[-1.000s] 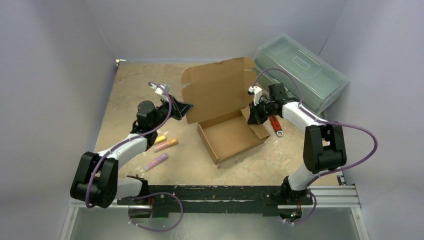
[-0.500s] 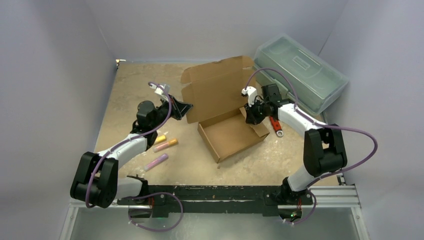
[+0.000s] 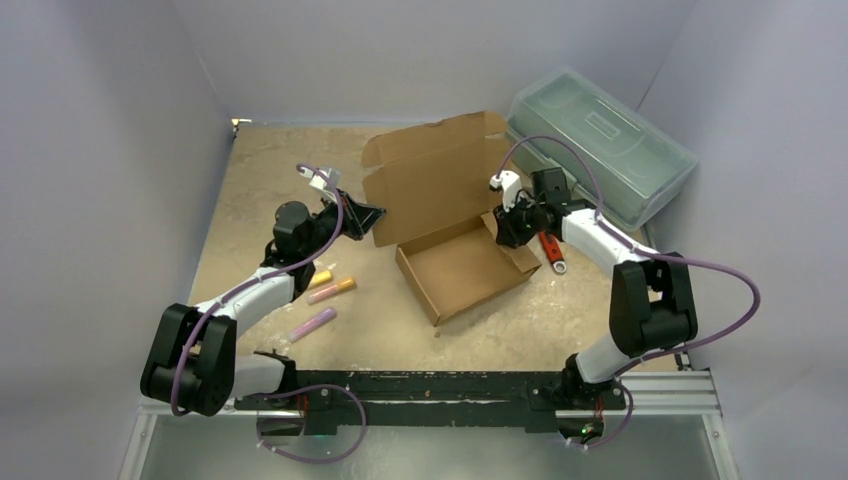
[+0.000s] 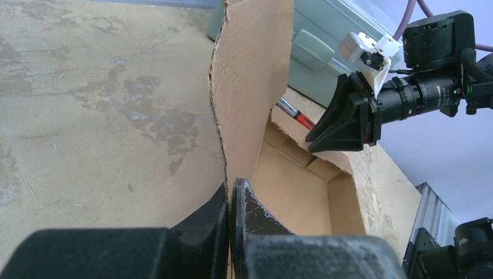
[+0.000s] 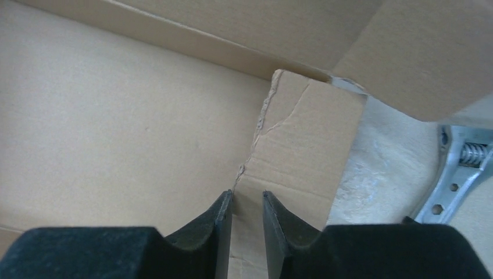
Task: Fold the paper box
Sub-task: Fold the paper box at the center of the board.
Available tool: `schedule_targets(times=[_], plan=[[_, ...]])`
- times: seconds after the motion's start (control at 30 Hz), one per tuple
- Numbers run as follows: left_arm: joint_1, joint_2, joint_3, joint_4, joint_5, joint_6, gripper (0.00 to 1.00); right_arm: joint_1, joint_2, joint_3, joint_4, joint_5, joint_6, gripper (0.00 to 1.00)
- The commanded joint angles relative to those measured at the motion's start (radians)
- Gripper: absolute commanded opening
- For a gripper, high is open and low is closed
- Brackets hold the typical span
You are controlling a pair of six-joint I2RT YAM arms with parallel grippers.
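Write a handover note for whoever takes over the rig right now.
Left gripper: shut on the left edge of the paper box lid, which stands upright.
Right gripper: jaws slightly apart, straddling the box's right side flap, not clamping it.
Box sits open next to the plastic toolbox.
Done: tray walls look raised.
Left: seat the right flap, then fold the lid down and close it.
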State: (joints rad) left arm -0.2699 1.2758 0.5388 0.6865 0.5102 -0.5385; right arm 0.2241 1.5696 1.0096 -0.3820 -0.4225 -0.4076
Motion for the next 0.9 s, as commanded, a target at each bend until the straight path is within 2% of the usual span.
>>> schedule_targets(times=[0.0,0.17,0.37,0.47,0.5,0.57,0.73,0.87], plan=[[-0.006,-0.013,0.043,0.040,0.013,0.005,0.00,-0.045,-0.047,-0.011,-0.001,-0.023,-0.028,0.29],[-0.006,-0.012,0.042,0.041,0.015,0.003,0.00,-0.048,-0.044,-0.026,0.030,0.098,-0.037,0.36],[-0.006,-0.013,0.042,0.042,0.017,0.002,0.00,-0.048,-0.032,-0.029,0.037,0.151,-0.037,0.37],[-0.006,-0.011,0.043,0.041,0.017,0.000,0.00,-0.048,-0.028,-0.029,0.036,0.150,-0.029,0.55],[-0.006,-0.012,0.042,0.041,0.017,0.001,0.00,-0.048,-0.028,-0.029,0.039,0.139,-0.024,0.64],[-0.006,-0.012,0.043,0.040,0.016,0.001,0.00,-0.050,-0.025,-0.026,0.042,0.097,0.003,0.72],[-0.006,-0.011,0.043,0.041,0.015,0.002,0.00,-0.070,0.003,-0.018,0.038,0.069,0.026,0.78],[-0.006,-0.012,0.043,0.040,0.015,0.001,0.00,-0.112,0.039,0.006,0.000,-0.043,0.044,0.78]])
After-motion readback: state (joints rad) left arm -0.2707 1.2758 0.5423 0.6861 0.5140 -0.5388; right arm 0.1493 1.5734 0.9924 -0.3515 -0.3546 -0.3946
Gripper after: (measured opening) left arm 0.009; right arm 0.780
